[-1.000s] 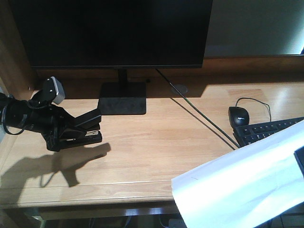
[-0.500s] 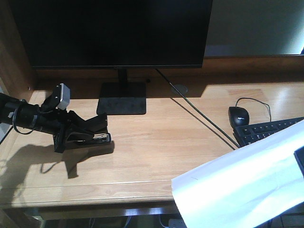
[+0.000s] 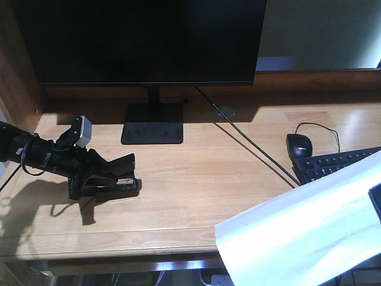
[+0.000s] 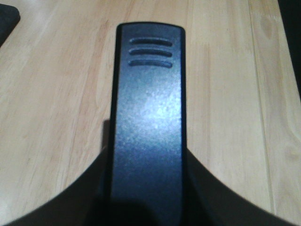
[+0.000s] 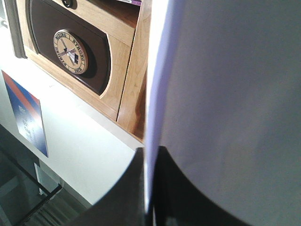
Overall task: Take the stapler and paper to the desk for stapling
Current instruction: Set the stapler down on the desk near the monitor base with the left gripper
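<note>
The black stapler [image 3: 116, 176] is low over the left part of the light-wood desk [image 3: 196, 185], its base at or just above the surface; I cannot tell if it touches. My left gripper [image 3: 95, 174] is shut on its rear end. In the left wrist view the stapler's ribbed black top [image 4: 148, 108] runs forward from between the jaws of the left gripper [image 4: 146, 188]. The white paper [image 3: 303, 232] hangs over the desk's front right corner. My right gripper [image 5: 149, 188] is shut on the edge of the paper [image 5: 225, 94].
A dark monitor [image 3: 143, 42] on a square base [image 3: 152, 124] stands at the back. A black cable [image 3: 250, 146] runs diagonally past the round cable hole [image 3: 224, 111]. A mouse [image 3: 299, 145] and keyboard [image 3: 333, 164] lie at right. A wooden cabinet [image 5: 127, 70] shows behind the paper.
My left arm has carried the stapler rightward and down toward the desk surface, leveling out. The paper and right gripper have not moved.
</note>
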Controlling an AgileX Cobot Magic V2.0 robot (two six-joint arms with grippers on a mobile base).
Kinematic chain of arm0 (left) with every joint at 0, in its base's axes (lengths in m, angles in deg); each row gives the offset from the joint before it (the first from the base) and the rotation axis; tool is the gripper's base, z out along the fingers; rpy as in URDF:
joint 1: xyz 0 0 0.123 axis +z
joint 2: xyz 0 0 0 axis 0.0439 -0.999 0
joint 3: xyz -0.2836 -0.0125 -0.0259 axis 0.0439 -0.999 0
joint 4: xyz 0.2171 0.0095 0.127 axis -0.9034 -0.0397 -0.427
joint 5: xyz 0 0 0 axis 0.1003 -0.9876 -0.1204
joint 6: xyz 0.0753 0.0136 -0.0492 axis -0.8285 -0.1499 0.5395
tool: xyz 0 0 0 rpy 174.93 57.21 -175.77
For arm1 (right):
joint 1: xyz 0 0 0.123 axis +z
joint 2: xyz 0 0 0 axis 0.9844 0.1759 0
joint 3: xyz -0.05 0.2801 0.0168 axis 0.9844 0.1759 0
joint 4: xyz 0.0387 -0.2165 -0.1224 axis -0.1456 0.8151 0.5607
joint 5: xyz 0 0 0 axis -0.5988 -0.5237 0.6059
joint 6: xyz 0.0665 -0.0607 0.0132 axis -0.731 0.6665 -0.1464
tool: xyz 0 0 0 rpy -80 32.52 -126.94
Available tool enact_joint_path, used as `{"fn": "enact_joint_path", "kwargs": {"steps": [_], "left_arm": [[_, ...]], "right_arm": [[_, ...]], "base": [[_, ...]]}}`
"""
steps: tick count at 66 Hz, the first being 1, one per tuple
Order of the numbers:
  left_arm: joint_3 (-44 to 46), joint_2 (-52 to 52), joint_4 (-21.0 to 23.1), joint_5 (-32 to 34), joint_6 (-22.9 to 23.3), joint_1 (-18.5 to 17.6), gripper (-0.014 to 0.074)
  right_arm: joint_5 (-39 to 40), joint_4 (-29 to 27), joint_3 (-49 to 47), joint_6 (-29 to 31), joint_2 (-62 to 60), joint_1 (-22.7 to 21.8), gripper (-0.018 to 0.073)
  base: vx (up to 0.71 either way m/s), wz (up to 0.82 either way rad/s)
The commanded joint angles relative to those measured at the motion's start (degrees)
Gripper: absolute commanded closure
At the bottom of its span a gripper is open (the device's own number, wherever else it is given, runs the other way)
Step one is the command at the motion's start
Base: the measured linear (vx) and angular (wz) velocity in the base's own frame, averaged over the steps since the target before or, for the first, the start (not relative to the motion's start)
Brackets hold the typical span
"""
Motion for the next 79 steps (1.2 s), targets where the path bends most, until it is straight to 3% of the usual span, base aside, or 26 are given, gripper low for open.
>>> {"fn": "enact_joint_path", "kwargs": {"steps": [1, 25, 35, 45, 58, 71, 79], "left_arm": [[1.49, 3.29, 3.95, -3.01, 0.4, -0.13, 0.0427], [1.49, 3.61, 3.31, 1.56, 3.25, -0.13, 0.0149], [1.56, 6.05, 3.49, 0.5, 8.8, -0.08, 0.0125], [1.56, 9.44, 2.69, -0.28, 10.29, -0.08, 0.013], [1.56, 10.18, 2.36, -0.45, 10.35, -0.35, 0.024], [1.56, 10.18, 0.02, -0.07, 10.35, -1.57, 0.0591], [1.56, 10.18, -1.68, 0.74, 10.26, -2.33, 0.0605]], "right_arm": [[3.55, -0.07, 0.22, 0.16, 0.24, 0.1, 0.0561], [3.55, -0.07, 0.22, 0.16, 0.24, 0.1, 0.0561], [3.55, -0.07, 0.22, 0.16, 0.24, 0.1, 0.0561], [3.55, -0.07, 0.22, 0.16, 0.24, 0.1, 0.0561], [3.55, -0.07, 0.22, 0.16, 0.24, 0.1, 0.0561], [3.55, -0.07, 0.22, 0.16, 0.24, 0.1, 0.0561], [3.55, -0.07, 0.22, 0.16, 0.24, 0.1, 0.0561]], "base": [[0.0, 0.0], [0.0, 0.0], [0.0, 0.0], [0.0, 0.0], [0.0, 0.0], [0.0, 0.0], [0.0, 0.0]]}}
